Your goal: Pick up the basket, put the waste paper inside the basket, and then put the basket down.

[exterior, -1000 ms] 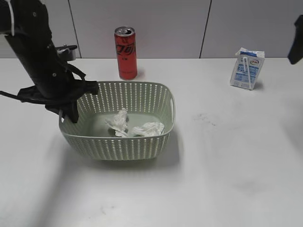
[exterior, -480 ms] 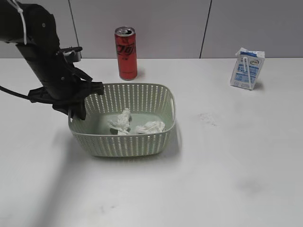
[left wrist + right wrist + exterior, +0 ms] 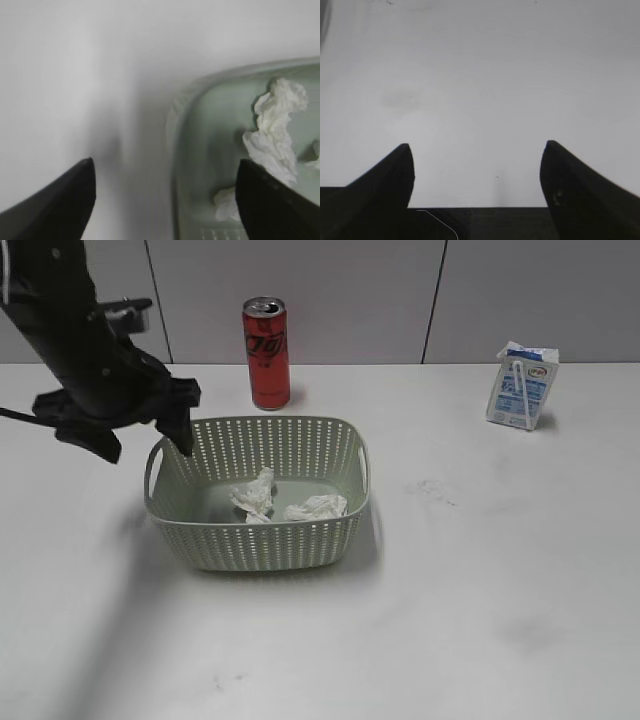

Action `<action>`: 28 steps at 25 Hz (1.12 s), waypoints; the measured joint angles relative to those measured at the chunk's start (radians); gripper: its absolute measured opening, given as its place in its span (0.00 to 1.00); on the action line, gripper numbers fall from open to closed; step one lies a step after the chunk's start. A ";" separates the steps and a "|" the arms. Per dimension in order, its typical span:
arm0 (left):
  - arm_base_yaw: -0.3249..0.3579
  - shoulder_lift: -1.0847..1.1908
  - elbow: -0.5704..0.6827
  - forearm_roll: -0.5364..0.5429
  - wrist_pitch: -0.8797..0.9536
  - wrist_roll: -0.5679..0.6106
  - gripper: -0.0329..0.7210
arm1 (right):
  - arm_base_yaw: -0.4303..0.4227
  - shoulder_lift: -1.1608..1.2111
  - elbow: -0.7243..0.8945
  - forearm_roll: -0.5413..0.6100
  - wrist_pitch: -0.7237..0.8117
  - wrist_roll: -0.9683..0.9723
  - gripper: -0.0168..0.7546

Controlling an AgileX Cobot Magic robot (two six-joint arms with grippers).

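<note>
On a white table [image 3: 480, 620], slightly left of centre, sits the basket [image 3: 262, 540], pale green slotted plastic, flat on the surface with wads of waste paper [image 3: 315, 508] lying on its floor. Above its left end hangs the left gripper [image 3: 145, 440], fingers spread wide and holding nothing, one on each side of the rim. Over bare table, the right gripper [image 3: 477, 165] is likewise spread wide and empty. Judging by its thin perforated walls, the basket looks light, fairly stiff and somewhat slick; its cut-out end handle [image 3: 155, 465] seems the best place to grasp. Crumpled tissue would be soft, nearly weightless.
</note>
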 joint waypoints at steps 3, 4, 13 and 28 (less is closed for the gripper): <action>0.035 -0.064 -0.023 0.034 0.029 0.027 0.95 | 0.000 -0.114 0.049 -0.011 0.020 0.000 0.79; 0.049 -0.083 -0.036 0.043 0.044 0.038 0.95 | 0.000 -0.146 0.053 -0.013 0.019 0.000 0.79; 0.232 -0.300 -0.102 0.160 0.178 0.105 0.94 | 0.041 -0.335 0.053 -0.014 0.019 0.001 0.79; 0.292 -1.078 0.443 0.154 0.072 0.117 0.87 | 0.140 -0.367 0.053 -0.022 0.019 0.020 0.79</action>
